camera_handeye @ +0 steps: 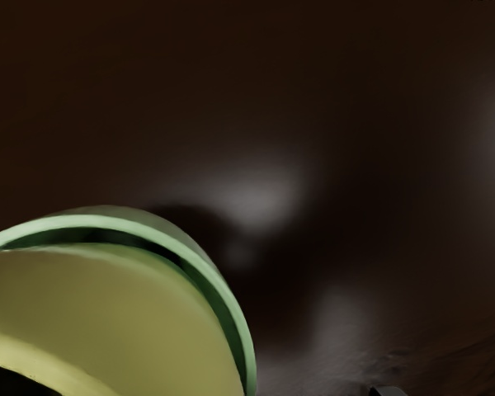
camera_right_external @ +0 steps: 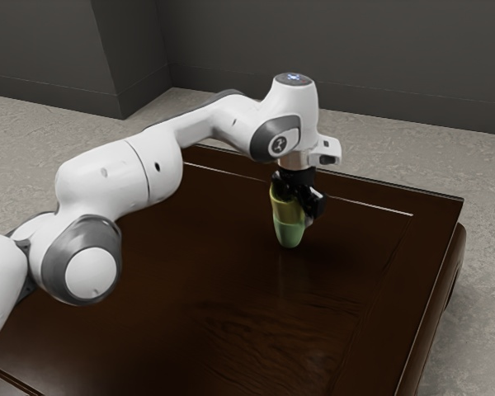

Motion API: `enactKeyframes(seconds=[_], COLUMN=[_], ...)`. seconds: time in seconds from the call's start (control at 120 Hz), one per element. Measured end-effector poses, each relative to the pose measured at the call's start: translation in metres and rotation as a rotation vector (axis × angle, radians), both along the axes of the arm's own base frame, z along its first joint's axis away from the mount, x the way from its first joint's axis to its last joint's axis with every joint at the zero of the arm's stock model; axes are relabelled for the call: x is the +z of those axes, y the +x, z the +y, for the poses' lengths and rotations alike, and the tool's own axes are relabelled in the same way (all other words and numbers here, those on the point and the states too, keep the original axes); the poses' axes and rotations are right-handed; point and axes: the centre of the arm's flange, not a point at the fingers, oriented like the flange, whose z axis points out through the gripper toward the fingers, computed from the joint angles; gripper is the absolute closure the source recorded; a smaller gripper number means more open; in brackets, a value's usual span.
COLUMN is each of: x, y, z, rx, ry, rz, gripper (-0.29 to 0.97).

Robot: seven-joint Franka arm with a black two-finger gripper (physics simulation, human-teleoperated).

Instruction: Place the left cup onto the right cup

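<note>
Two cups are already nested: the yellow cup [camera_right_external: 282,209] sits inside the green cup [camera_right_external: 291,236], which looks to rest on the table [camera_right_external: 231,322] near its middle. My gripper [camera_right_external: 304,200] is open at the yellow cup's rim, as best I can judge. What's left seems to be pulling away. The table is dark polished wood; speckled grey floor [camera_right_external: 49,132] and grey walls [camera_right_external: 330,41] surround it.

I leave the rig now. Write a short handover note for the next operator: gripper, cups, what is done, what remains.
Gripper: at the rim of the yellow cup; it looks open.
Cups: the yellow cup sits inside the green cup, which seems to stand on the table.
Done: stacking, as it appears.
Left: confirm release, then raise the arm clear.
</note>
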Motion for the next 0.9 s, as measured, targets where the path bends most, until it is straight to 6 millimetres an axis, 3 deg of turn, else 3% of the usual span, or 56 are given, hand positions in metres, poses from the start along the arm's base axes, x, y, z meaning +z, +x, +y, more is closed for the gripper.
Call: enactKeyframes(seconds=[0.15, 0.267, 0.333, 0.467, 0.55, 0.608, 0.658, 0.742, 0.9], x=[0.005, 0.027, 0.047, 0.113, 0.167, 0.202, 0.221, 0.23, 0.226], y=[-0.002, -0.003, -0.004, -0.019, -0.041, -0.066, -0.088, -0.122, -0.173], z=[0.005, 0.015, 0.017, 0.028, 0.041, 0.063, 0.084, 0.128, 0.171], rx=[0.014, 0.029, 0.034, 0.045, 0.054, 0.079, 0.112, 0.188, 0.255], ry=[0.0, 0.0, -0.003, 0.014, 0.027, 0.039, 0.043, 0.041, 0.051], rz=[0.004, -0.013, -0.036, -0.099, -0.139, -0.143, -0.123, -0.051, 0.052], gripper=[0.13, 0.08, 0.06, 0.03, 0.02, 0.02, 0.01, 0.01, 0.0])
